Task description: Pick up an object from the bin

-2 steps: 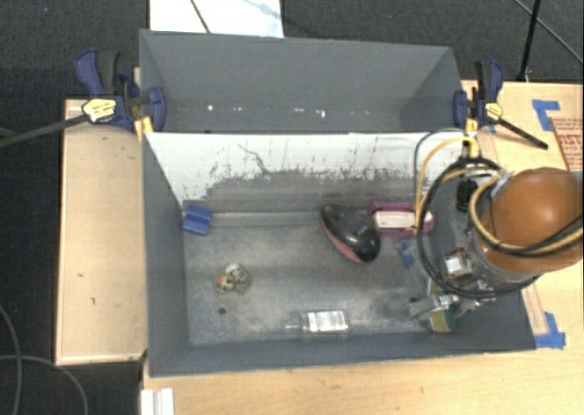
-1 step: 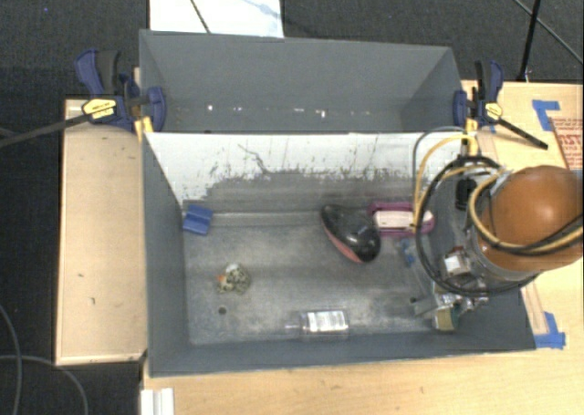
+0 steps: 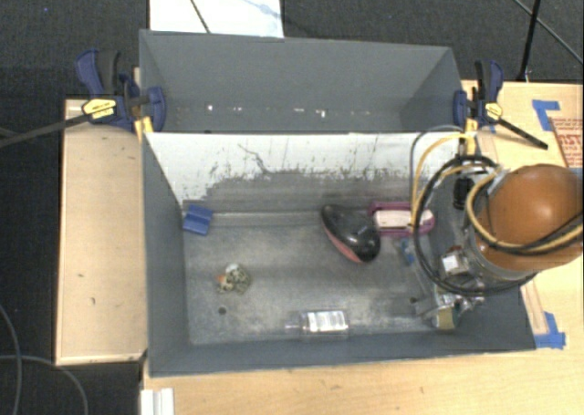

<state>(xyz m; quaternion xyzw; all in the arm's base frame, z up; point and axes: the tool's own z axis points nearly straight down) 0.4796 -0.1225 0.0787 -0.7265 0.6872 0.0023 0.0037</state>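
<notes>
Grey metal bin point(image 3: 274, 263), arm point(image 3: 529, 217) at right.
Gripper point(image 3: 444, 311) low by right wall, likely for grasping; aperture indiscernible.

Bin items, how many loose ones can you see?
5: blue block far left; crumpled scrap front-left; clear packet at the front; black-and-red thing mid-bin; pink box just right of it. The arm may hide others.

Block point(image 3: 196, 219) lies back-left in bin point(image 3: 292, 71), packet point(image 3: 317, 321) front.
</notes>
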